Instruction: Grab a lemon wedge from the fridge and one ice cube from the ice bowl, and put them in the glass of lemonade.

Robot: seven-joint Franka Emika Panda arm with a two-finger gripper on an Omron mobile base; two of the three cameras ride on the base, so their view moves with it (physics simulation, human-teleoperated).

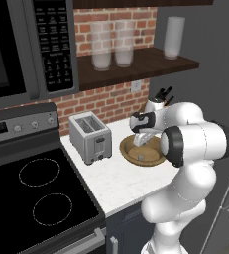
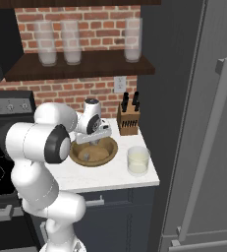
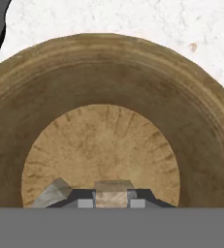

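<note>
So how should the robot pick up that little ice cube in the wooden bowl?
Probably from straight above, the gripper pinching two opposite flat sides of the ice cube. It lies low on the ice bowl floor, and the raised rim blocks a sideways reach. In the hand view a cube already sits between the fingertips; a second one lies beside it.

A red brick wall (image 2: pixel 80 88) is seen at the far side, with a dark wooden shelf (image 2: pixel 85 65) fixed to it. A white speckled counter (image 1: pixel 111 178) is set over dark cabinets (image 2: pixel 115 216).
</note>
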